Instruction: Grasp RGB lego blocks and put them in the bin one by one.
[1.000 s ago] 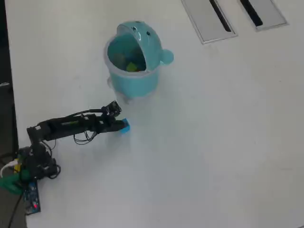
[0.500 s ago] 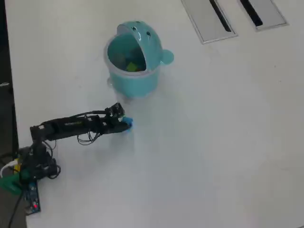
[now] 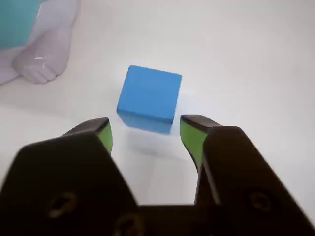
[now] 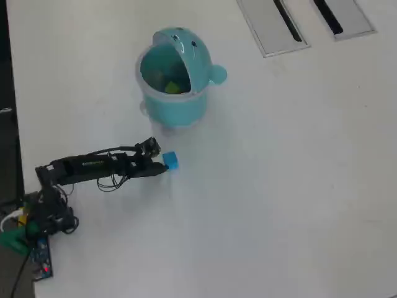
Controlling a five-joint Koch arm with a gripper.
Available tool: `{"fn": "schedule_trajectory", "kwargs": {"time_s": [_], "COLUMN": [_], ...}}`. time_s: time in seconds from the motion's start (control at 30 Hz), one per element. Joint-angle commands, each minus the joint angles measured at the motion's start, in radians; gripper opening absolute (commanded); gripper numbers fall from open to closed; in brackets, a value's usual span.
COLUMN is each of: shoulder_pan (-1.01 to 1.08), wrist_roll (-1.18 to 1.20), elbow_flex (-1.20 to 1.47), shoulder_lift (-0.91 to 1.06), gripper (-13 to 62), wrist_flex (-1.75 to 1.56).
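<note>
A blue lego cube [image 3: 150,98] lies on the white table just beyond my fingertips, not between them. My gripper [image 3: 146,133] is open, and its green pads [image 3: 105,136] stand either side of bare table. In the overhead view the blue cube [image 4: 170,161] sits right of the gripper [image 4: 160,167], below the bin. The light-teal bin [image 4: 178,110] stands with its domed lid tipped back, and a yellow-green block [image 4: 172,87] shows inside. In the wrist view only a corner of the bin [image 3: 15,19] shows at the top left.
A pale foot [image 3: 42,56] under the bin sits left of the cube in the wrist view. Two grey slotted panels [image 4: 273,25] lie at the table's top right. The arm's base and cables [image 4: 43,217] occupy the lower left, near the dark table edge [image 4: 5,124].
The blue cube was at the gripper's tip before. It now lies clear just beyond the tips, slightly further right, and the arm has barely moved.
</note>
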Motion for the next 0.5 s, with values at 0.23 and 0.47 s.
{"fn": "schedule_trajectory", "kwargs": {"time_s": [0.23,0.47], "shoulder_pan": [-0.014,-0.012], "wrist_roll": [0.012,0.009], "elbow_flex": [-0.118,-0.192], "shoulder_lift": [-0.072,-0.137], "gripper": [24.3,24.3], "wrist_flex": [-0.089,-0.091]}}
